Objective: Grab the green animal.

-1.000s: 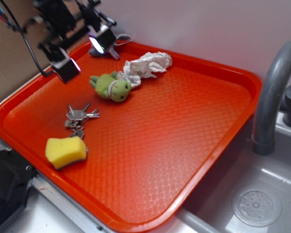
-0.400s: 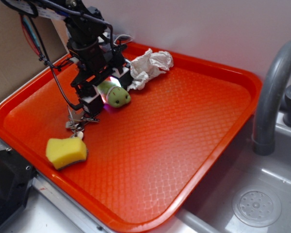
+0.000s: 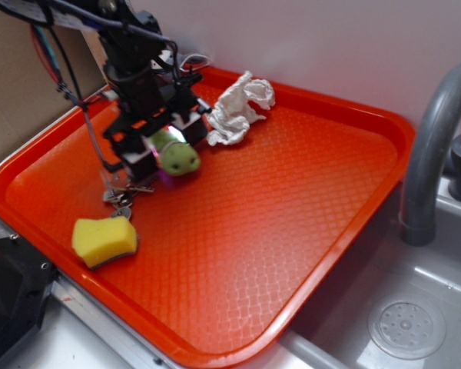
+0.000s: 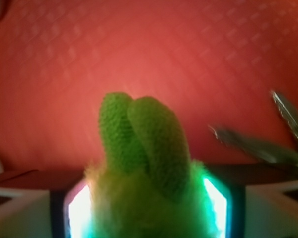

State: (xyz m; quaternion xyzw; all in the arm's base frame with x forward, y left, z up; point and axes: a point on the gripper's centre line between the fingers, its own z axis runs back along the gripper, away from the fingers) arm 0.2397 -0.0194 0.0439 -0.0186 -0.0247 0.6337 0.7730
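Note:
The green animal (image 3: 179, 158) is a small lime-green plush at the back left of the orange tray (image 3: 292, 200). My gripper (image 3: 163, 147) reaches down over it from above and is shut on its body, and only the head pokes out toward the tray's middle. In the wrist view the plush (image 4: 144, 163) fills the gap between my gripper's (image 4: 146, 213) two glowing pads, its two stubby limbs sticking up. I cannot tell whether it rests on the tray or hangs just above it.
A crumpled white cloth (image 3: 238, 108) lies just right of the gripper at the tray's back. A bunch of keys (image 3: 121, 196) and a yellow sponge (image 3: 104, 240) lie in front of it. A grey faucet (image 3: 438, 146) and sink drain (image 3: 406, 327) are to the right.
The gripper came down from above the tray's back left corner onto the green animal and shut on it. Since then animal and gripper have shifted slightly left, and the cloth was nudged.

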